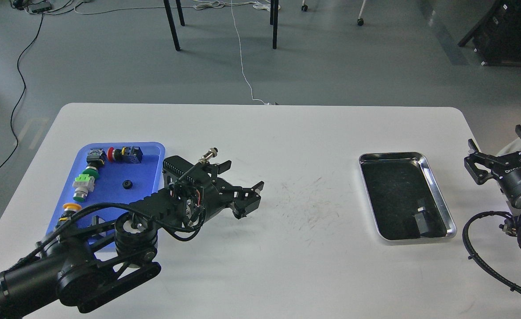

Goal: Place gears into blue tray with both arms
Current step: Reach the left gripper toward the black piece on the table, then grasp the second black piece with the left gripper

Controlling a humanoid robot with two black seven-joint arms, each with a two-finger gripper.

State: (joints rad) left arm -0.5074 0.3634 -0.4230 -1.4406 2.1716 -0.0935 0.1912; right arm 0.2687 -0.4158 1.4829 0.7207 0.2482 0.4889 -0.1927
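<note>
One gear in the blue tray, both grippers empty.

Head view: a single black gear (128,184) lies on the bare floor of the blue tray (154,148), near the coloured push-button switches (84,186) along the tray's left side. The left gripper (242,186) hovers over the white counter (260,128) just right of the tray, fingers spread and holding nothing. The right gripper (497,148) waits at the counter's right edge, fingers wide, empty. The silver metal tray (441,195) shows no gear I can make out, so little seems left.
</note>
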